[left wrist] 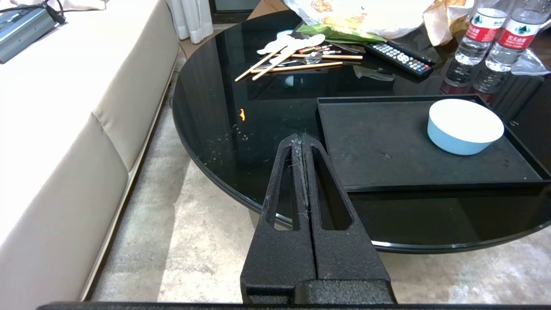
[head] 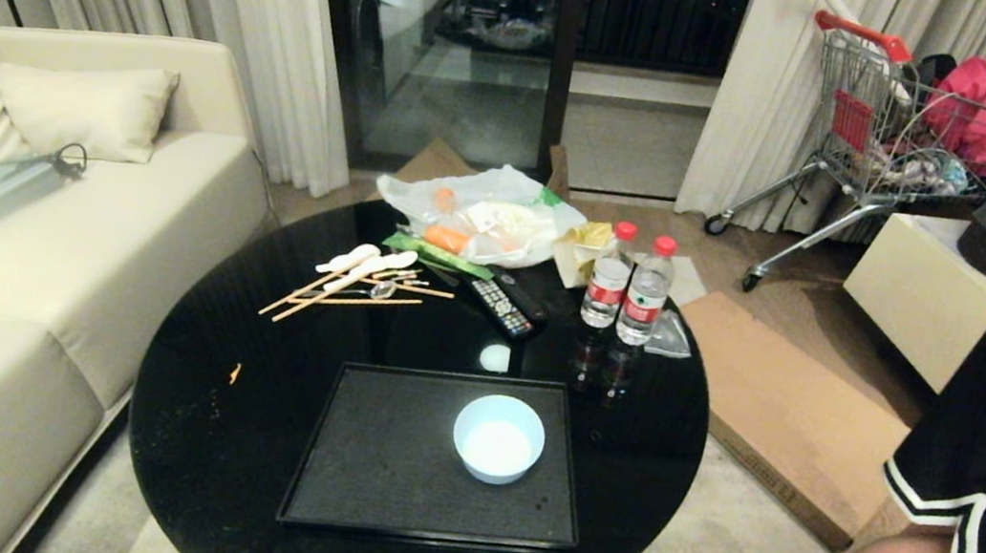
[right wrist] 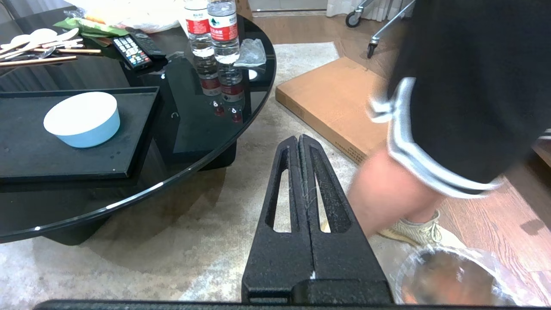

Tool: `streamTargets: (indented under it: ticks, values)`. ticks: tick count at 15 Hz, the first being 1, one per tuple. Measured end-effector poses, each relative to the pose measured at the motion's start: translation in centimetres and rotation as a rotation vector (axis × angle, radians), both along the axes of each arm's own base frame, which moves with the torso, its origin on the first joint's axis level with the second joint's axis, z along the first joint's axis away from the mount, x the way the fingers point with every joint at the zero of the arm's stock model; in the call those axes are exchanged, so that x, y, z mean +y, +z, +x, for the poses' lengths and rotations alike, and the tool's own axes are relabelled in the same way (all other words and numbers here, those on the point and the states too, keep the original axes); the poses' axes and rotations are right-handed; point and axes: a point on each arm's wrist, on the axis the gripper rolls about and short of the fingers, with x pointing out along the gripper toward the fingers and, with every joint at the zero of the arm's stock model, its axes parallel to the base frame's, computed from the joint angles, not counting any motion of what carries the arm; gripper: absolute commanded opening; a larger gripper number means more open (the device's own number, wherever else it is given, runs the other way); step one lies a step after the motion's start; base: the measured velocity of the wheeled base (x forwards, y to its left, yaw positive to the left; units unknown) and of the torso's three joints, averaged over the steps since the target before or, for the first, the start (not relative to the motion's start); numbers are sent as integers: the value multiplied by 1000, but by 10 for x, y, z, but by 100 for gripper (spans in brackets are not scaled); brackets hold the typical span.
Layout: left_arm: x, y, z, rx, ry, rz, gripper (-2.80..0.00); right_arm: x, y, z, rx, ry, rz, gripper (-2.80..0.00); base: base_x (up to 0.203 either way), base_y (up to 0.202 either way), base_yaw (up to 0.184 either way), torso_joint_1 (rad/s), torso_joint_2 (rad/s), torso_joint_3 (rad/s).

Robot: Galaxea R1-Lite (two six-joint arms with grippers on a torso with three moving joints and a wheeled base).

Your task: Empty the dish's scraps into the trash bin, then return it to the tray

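Off the table's near edge both the left claw (left wrist: 300, 142) and right claw (right wrist: 298, 144) hang clenched and empty, while the dish (head: 498, 437) sits on the tray (head: 372, 452) looking bare, so emptying into the trash bin (right wrist: 456, 280) seems done.

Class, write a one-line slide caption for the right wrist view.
Shut right end effector hangs over the rug beside the table; dish on tray, person nearby.

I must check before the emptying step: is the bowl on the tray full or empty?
Empty: the dish stands upright on the tray, and its inside shows only plain white, no scraps.
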Motion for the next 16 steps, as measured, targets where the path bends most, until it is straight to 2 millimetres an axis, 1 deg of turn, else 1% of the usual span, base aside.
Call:
streamTargets:
  ticks: [16]
  values:
    - [0,0,0,0,0,0,-280,0,0,0,0,0,0,-280,0,0,0,0,0,0]
